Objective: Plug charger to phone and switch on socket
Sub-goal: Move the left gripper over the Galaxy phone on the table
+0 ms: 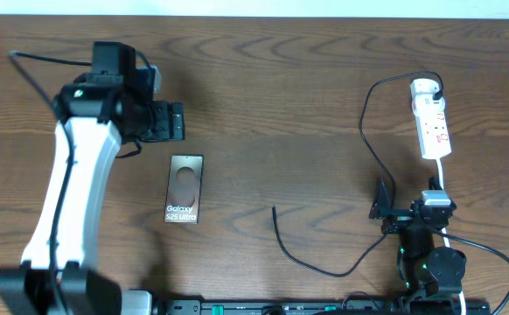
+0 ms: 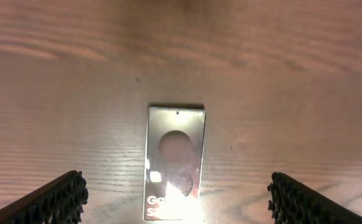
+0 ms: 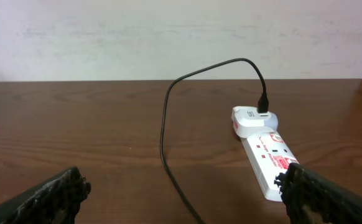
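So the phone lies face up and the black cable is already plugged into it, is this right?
Not quite. The phone lies face up, but the black cable is not plugged in; its free end lies on the table apart from it, as the overhead view shows.

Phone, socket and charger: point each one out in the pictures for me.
phone (image 1: 184,188), overhead view, middle of its glossy face.
socket (image 1: 433,122), overhead view, white body by the red switch marks.
charger (image 3: 163,137), right wrist view, the cable's straight run across the table.

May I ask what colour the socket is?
The socket is white with red marks; right wrist view.
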You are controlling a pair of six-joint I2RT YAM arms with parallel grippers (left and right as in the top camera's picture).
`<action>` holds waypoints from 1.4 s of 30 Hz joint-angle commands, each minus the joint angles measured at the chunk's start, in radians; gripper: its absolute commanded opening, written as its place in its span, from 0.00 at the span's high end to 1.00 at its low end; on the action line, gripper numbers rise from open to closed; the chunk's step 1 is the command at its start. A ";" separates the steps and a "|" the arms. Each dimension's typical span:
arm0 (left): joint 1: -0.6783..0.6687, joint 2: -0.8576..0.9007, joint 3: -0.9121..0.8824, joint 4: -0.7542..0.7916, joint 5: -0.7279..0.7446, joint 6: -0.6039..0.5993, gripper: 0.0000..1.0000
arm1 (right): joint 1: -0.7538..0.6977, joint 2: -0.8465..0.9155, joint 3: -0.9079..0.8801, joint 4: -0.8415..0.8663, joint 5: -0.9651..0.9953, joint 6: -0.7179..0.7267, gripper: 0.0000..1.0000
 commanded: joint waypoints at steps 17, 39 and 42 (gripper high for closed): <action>-0.066 0.199 -0.066 -0.013 -0.100 -0.025 0.08 | 0.007 -0.005 -0.001 -0.004 0.008 0.010 0.01; -0.192 0.147 -0.212 0.095 -0.204 -0.107 0.08 | 0.007 -0.005 -0.001 -0.004 0.008 0.010 0.01; -0.192 0.126 -0.245 0.106 -0.201 -0.108 0.08 | 0.007 -0.005 -0.001 -0.004 0.008 0.010 0.01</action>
